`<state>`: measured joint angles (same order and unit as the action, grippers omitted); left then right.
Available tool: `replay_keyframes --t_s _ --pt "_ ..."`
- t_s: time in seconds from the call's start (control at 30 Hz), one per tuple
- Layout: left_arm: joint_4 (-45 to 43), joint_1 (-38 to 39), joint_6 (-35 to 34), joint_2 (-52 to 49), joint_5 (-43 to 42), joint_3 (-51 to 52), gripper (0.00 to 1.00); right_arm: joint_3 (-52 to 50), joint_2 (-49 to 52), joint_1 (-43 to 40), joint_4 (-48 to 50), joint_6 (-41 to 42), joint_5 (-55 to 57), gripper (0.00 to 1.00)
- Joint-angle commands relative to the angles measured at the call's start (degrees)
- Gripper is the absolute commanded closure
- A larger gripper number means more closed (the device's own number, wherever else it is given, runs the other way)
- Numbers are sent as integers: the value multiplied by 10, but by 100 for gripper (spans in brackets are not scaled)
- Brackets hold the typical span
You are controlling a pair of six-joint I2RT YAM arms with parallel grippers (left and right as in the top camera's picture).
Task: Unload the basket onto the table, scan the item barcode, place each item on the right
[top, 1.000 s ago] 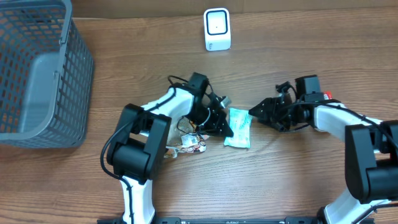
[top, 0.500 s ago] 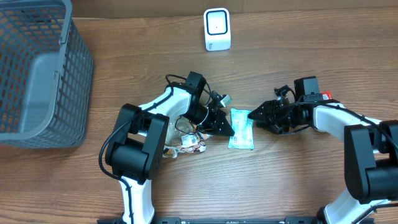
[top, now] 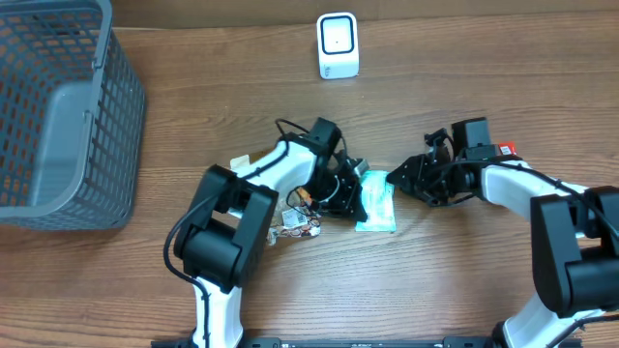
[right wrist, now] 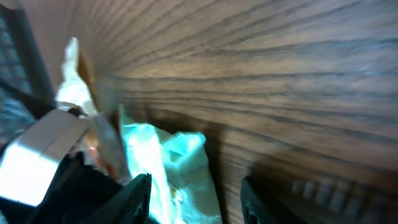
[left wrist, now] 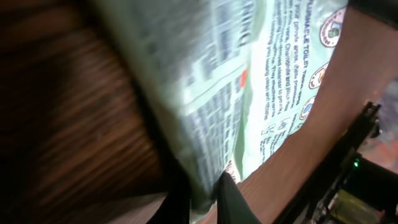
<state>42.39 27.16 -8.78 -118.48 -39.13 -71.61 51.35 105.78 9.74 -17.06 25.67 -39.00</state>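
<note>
The item is a pale green printed packet [top: 377, 203] lying on the wooden table, mid-centre. My left gripper [top: 356, 193] is shut on its left edge; in the left wrist view the packet [left wrist: 273, 74] fills the upper middle of the frame, and the two dark fingertips [left wrist: 233, 199] pinch its rim at my left gripper [left wrist: 202, 196]. My right gripper [top: 395, 179] is at the packet's upper right corner, open. In the right wrist view the packet [right wrist: 168, 162] lies between the spread jaws of my right gripper [right wrist: 194, 199], with a gap on the right side. No barcode is legible. The white scanner [top: 338, 45] stands at the back.
A grey mesh basket [top: 58, 116] fills the far left. A small crumpled wrapper lies just left of the packet, under my left arm. Part of the left arm's white body [right wrist: 37, 155] shows in the right wrist view.
My left wrist has swung right and turned, carrying the packet slightly right. My right gripper has edged left onto the packet's corner, its jaws narrowing.
</note>
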Motion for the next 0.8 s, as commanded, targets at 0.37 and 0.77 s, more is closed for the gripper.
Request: replay_keyframes --t_s 0.37,0.77 --pt "-13 17 -68 16 113 -1 96 0 7 62 19 -2 94 82" --pt "-26 -9 -67 66 149 -22 90 2 -73 59 20 -77 109 96"
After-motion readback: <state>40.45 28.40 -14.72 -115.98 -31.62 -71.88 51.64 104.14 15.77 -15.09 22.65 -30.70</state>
